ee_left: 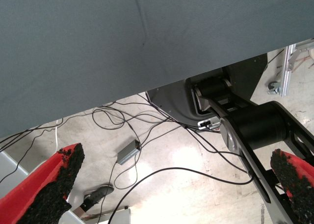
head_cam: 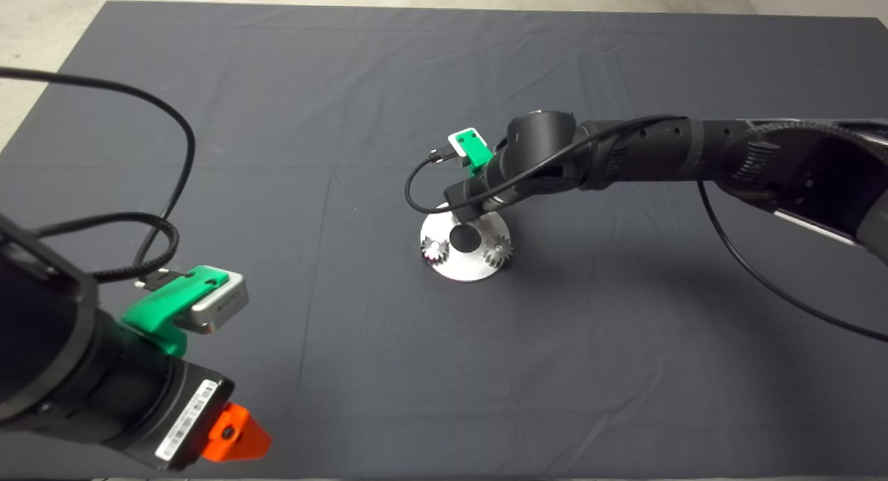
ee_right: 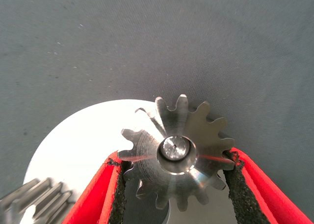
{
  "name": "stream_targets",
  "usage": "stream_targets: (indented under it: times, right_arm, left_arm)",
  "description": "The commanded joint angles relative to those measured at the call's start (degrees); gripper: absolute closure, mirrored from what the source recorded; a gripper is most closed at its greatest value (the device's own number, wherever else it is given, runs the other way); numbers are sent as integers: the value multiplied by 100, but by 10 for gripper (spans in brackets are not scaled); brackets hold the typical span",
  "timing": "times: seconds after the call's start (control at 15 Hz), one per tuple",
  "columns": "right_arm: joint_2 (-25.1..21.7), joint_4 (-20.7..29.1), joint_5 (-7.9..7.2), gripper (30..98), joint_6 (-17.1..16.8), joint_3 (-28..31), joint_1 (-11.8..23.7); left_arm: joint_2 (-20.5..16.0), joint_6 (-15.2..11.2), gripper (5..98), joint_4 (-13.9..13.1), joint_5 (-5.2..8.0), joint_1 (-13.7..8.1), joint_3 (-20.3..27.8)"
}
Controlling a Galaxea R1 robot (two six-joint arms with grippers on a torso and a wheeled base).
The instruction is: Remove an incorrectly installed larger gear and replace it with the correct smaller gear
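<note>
right gripper [ee_right: 174, 177]: the two red fingers [ee_right: 95, 194] are closed onto the larger gear [ee_right: 176, 153], black pads pressing its tooth tips on opposite sides. the gear sits between the fingers on a shiny pin through its centre, over the round silver plate [ee_right: 73, 145]. beside the near finger, another small gear [ee_right: 37, 199] stands on the plate. in the head view the plate [head_cam: 463, 262] rests on the dark mat [head_cam: 590, 328] of the tabletop, carrying two small gears [head_cam: 497, 249]. left gripper [ee_left: 167, 185]: fingers wide apart, holding nothing, parked off the mat edge over cables on the floor [ee_left: 176, 185].
</note>
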Motion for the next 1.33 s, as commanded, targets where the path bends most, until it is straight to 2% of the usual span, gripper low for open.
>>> stream_targets:
  times: [0.0,0.2,0.33,0.53,0.67,0.93,1.07,1.27]
  right_arm:
    - [-13,-225,9,820,37,263,393]
    - [-17,-225,-149,820,47,414,503]
    - [-30,-225,-376,820,60,585,552]
    - [-107,-225,-1105,819,199,926,552]
    - [-420,-160,-1151,820,286,1300,543]
    - [-1583,213,-1160,821,1096,2034,684]
    - [-1975,425,-1160,821,1141,2270,683]
    - [-2440,434,-1160,822,1141,2852,663]
  left_arm:
    - [-9,4,60,-54,-18,-76,71]
    - [17,4,60,-54,-18,-76,71]
    - [17,4,60,-54,-18,-76,71]
    - [8,4,60,-54,-18,-68,71]
    - [17,4,60,-54,-18,-73,71]
    - [26,4,60,-54,-18,-68,80]
    - [44,4,60,-54,-22,-67,71]
    - [70,4,60,-54,-27,-67,71]
